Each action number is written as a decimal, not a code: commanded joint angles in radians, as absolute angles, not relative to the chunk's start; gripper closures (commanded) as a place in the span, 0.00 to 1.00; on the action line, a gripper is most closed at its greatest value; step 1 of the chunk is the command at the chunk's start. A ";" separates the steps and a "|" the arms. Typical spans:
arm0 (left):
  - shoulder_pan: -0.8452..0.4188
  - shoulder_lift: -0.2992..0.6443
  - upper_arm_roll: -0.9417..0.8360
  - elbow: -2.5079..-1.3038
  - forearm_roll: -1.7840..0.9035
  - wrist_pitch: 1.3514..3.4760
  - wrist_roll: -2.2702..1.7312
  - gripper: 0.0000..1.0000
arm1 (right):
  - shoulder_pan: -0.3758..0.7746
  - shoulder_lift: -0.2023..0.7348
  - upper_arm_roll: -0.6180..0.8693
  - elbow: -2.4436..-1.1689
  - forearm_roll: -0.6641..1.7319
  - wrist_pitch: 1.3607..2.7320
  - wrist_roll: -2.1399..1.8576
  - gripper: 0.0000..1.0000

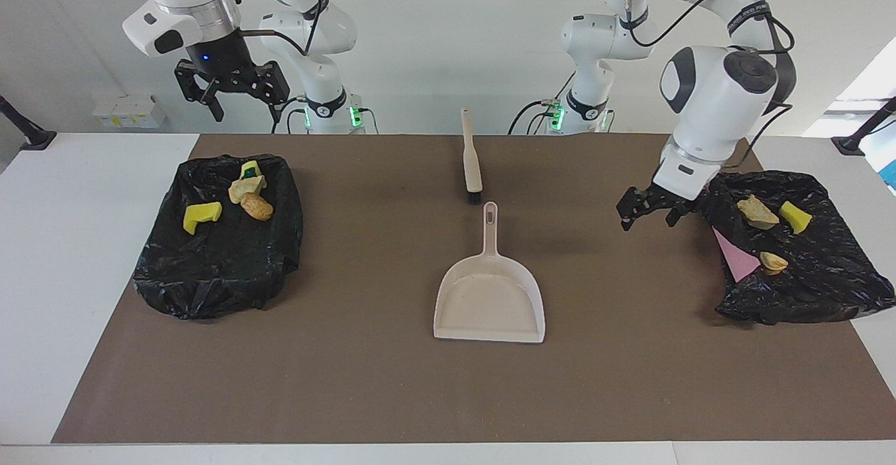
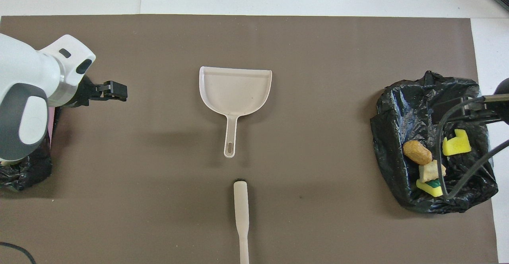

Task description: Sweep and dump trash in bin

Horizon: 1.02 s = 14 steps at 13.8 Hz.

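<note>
The trash lies in two black bags at either end of the brown mat [image 1: 392, 395], with the dustpan [image 1: 490, 300] at the mat's middle as the marker between them. Toward the right arm's end from the dustpan, one bag [image 1: 220, 269] holds a yellow sponge chunk [image 1: 201, 216], a green-backed chunk [image 1: 250, 169] and two tan and brown lumps [image 1: 250, 197]. Toward the left arm's end, the other bag [image 1: 805, 276] holds two tan lumps [image 1: 756, 212] and a yellow chunk [image 1: 795, 216], with a pink sheet [image 1: 735, 257] at its edge. The brush [image 1: 471, 160] lies nearer to the robots than the dustpan, in line with its handle. The left gripper [image 1: 651, 211] hangs released and holding nothing over the mat between the dustpan and that bag, just beside the bag's edge. The right gripper [image 1: 238, 97] waits raised over its own end, also released and holding nothing.
</note>
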<state>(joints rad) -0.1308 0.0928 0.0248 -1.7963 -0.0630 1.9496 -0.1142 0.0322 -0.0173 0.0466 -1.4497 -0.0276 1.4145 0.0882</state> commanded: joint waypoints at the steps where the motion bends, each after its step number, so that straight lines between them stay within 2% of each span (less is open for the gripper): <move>1: -0.051 0.094 0.014 -1.721 -0.094 1.844 0.024 0.00 | 0.020 -0.032 0.041 -1.463 -0.008 1.417 0.060 0.00; 14: -0.064 -0.052 0.011 -1.694 -0.008 1.672 0.084 0.00 | 0.020 -0.029 0.044 -1.465 -0.005 1.422 0.086 0.00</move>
